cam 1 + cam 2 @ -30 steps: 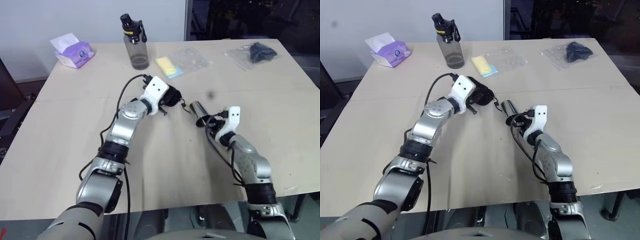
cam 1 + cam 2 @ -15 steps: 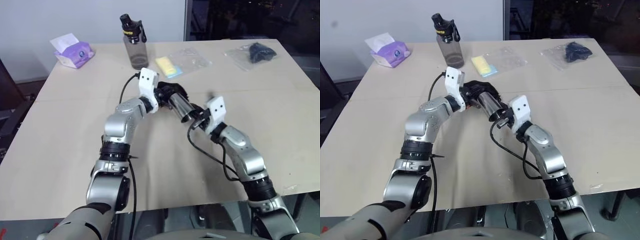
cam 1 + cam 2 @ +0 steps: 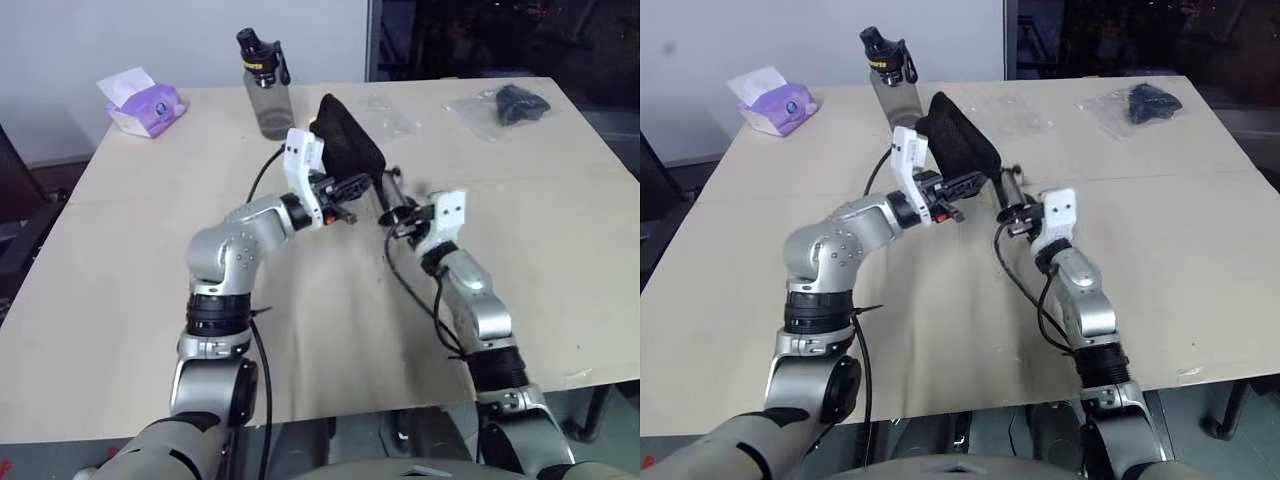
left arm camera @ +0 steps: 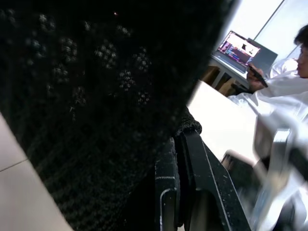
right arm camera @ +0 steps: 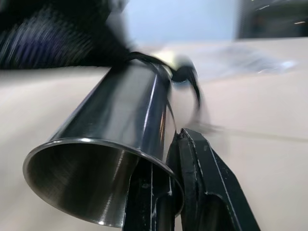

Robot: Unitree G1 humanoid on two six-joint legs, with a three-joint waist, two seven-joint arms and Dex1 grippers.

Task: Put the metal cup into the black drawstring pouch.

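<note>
The black drawstring pouch [image 3: 348, 148] hangs lifted above the table's middle, its fabric pinched in my shut left gripper [image 3: 350, 190]. Up close in the left wrist view, the pouch's weave [image 4: 96, 96] spreads over that gripper's fingers [image 4: 166, 178]. Just right of the pouch, the metal cup [image 3: 386, 193] is held off the table, with my right gripper [image 3: 402, 215] shut on its rim. In the right wrist view the cup [image 5: 120, 139] has its open mouth toward the camera and its far end toward the pouch. I cannot tell whether cup and pouch touch.
A grey bottle with a black cap [image 3: 268, 85] and a purple tissue pack [image 3: 143, 102] stand at the table's far left. A clear bag with a dark item [image 3: 508, 105] lies far right, another clear bag [image 3: 398, 118] behind the pouch. A person in white [image 4: 288, 96] sits at a laptop [image 4: 240, 48].
My left gripper has risen and rolled, lifting the pouch off the table so it stands up. My right gripper has risen with the cup and come in closer to the pouch.
</note>
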